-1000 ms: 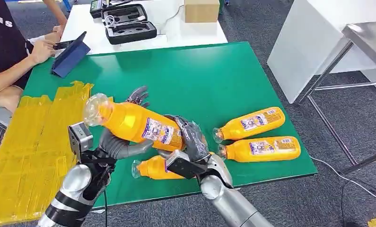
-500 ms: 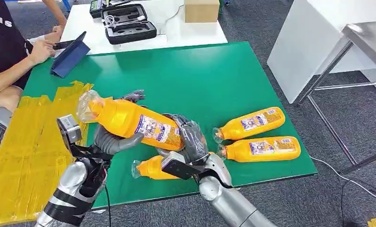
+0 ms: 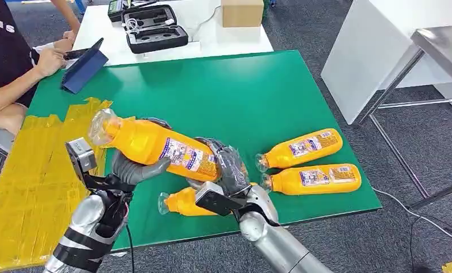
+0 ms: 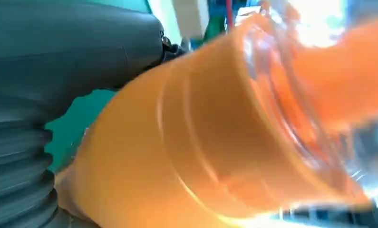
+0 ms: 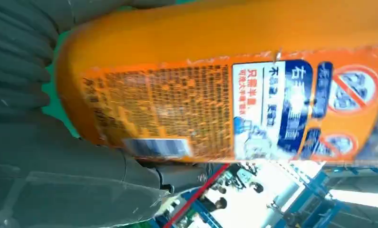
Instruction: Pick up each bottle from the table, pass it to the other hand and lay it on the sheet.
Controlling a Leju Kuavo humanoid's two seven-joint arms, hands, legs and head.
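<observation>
At the left edge of the head view the yellow sheet [image 3: 24,182] is spread over the green table [image 3: 240,96]. Just right of it, at lower left, the left hand [image 3: 133,169] is wrapped around the neck end of the orange bottle [image 3: 155,147], which is held tilted above the table between both hands. At lower centre the right hand [image 3: 226,165] is closed on the bottle's base. The handover appears under way; the right fingers would best be released only once the left grasp is judged firm. Three more bottles are lying on the table at lower centre and right.
</observation>
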